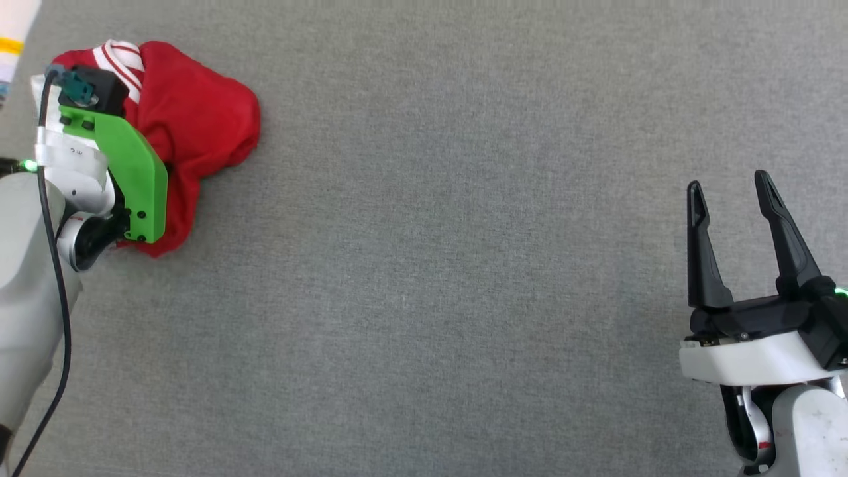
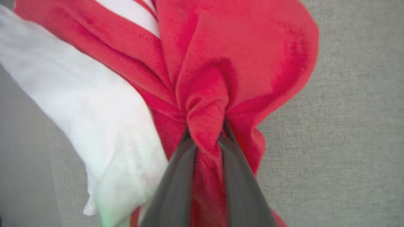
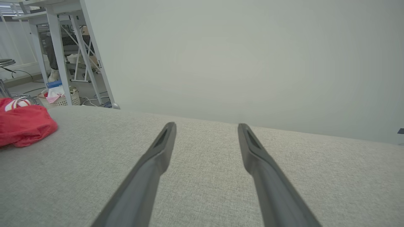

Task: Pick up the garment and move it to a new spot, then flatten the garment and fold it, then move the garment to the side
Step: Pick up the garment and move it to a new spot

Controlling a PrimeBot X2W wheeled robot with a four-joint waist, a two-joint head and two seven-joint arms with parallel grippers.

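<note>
Well, the garment (image 1: 199, 119) sat bunched in a red heap at the far left of the grey counter (image 1: 430, 298), with striped trim (image 1: 122, 63) showing at its far end. Down on it was the left gripper (image 2: 205, 135), and the left wrist view made it plain: both fingers (image 2: 176, 179) were pinched tight on a twisted fold of red cloth, the fabric gathering into a knot right at the tips. A white sleeve (image 2: 79, 104) spilled out to the left of that pinch in that view. From the head view those fingers were hidden under the green bracket (image 1: 132, 172) on the wrist, and a black cable (image 1: 56, 278) trailed down the pale forearm (image 1: 26, 298). Over at the near right, well apart from the heap, the right gripper (image 1: 727, 182) hung over bare counter, its fingers (image 1: 785, 232) spread wide with nothing between them, pointing away from the robot. Its wrist view caught the red heap at the left edge, lying on the counter.
</note>
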